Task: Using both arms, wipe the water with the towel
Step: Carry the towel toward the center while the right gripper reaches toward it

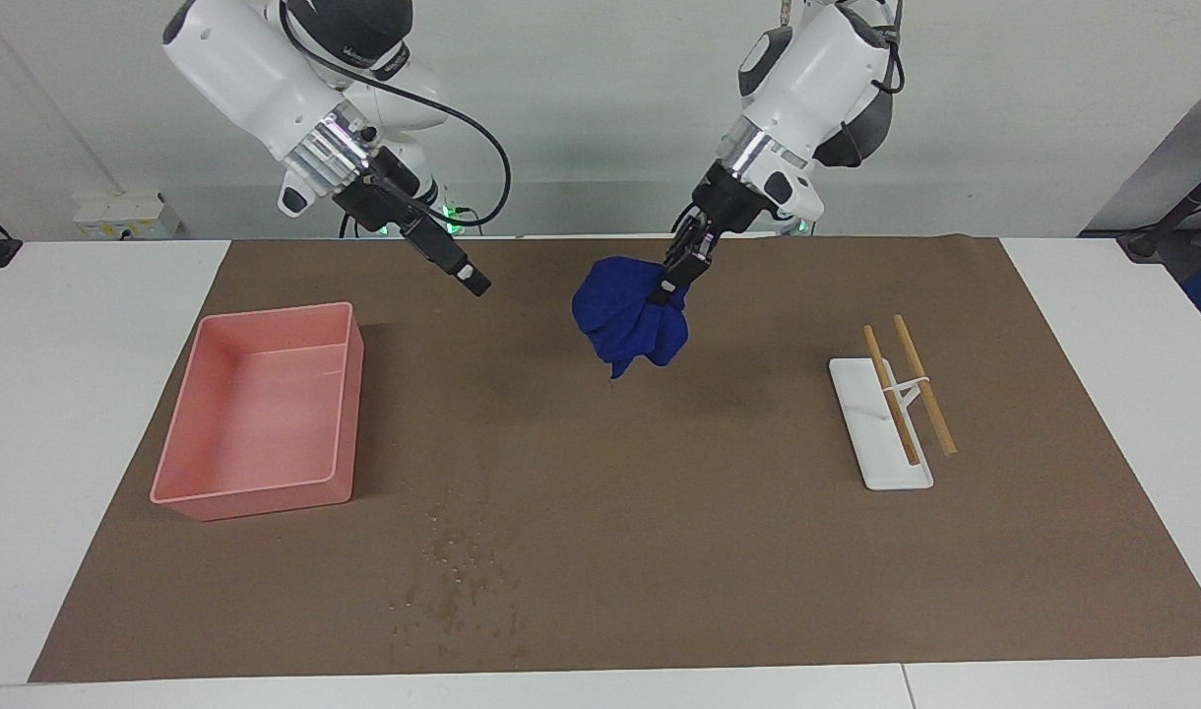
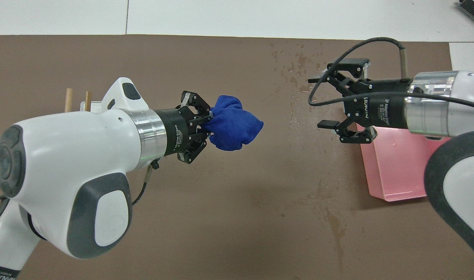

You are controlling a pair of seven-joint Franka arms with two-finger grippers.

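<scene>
While the left arm's bulk hides most of the white stand [image 2: 92, 105] and all but the tips of the two sticks [image 2: 69, 94] in the overhead view, the facing view shows both whole [image 1: 881, 425], the sticks [image 1: 909, 393] lying across the stand toward the left arm's end of the mat [image 1: 719, 551]. The right arm likewise covers part of the pink bin [image 2: 396, 171] from above. The left gripper [image 1: 674, 278] slants down from its tilted wrist and is clamped on the blue towel [image 1: 628, 320], which hangs bunched in the air over the mat's middle, its long axis hanging down to a small point. In the overhead view the left gripper [image 2: 208, 123] points toward the right arm's end with the towel [image 2: 235, 123] bulging from its tips. The right gripper [image 2: 332, 99] reaches in the reverse direction, jaws spread wide with nothing between them; in the facing view it [image 1: 468, 279] slants down over the mat beside the bin [image 1: 261, 409]. The water [image 1: 458, 581] lies farthest from the robots, a scatter of droplets and damp specks [image 2: 303, 74] near the mat's edge, partly under the right gripper from above.
</scene>
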